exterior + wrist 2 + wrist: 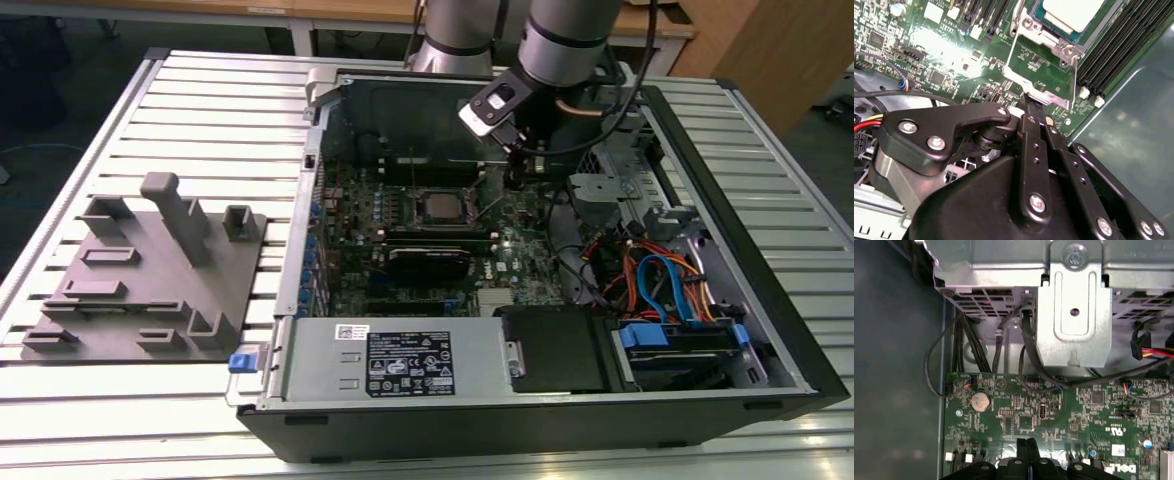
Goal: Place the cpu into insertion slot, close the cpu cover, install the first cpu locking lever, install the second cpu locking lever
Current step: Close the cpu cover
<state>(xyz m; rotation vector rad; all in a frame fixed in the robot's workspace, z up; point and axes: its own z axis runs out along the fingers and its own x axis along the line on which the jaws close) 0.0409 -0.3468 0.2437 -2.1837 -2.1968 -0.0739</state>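
Observation:
The open computer case [747, 250] lies on the slatted table. The cpu [445, 207] [1074, 12], silver-grey on top, sits in the insertion slot [416, 212] [1040, 22] on the green board. In the second wrist view the cpu cover [1041, 94], a thin silver frame with board showing through its window, is swung open away from the slot. My gripper [514, 180] [1026, 100] [1027, 442] is shut, and its black tips rest against the cover's free edge on the exterior view's right of the slot.
A grey power supply box [387, 365] fills the case's near side, with a black card [427, 262] between it and the slot. Coloured cables [654, 280] and a metal drive cage [1074, 315] lie close by. A grey fixture plate [147, 280] stands at the exterior view's left.

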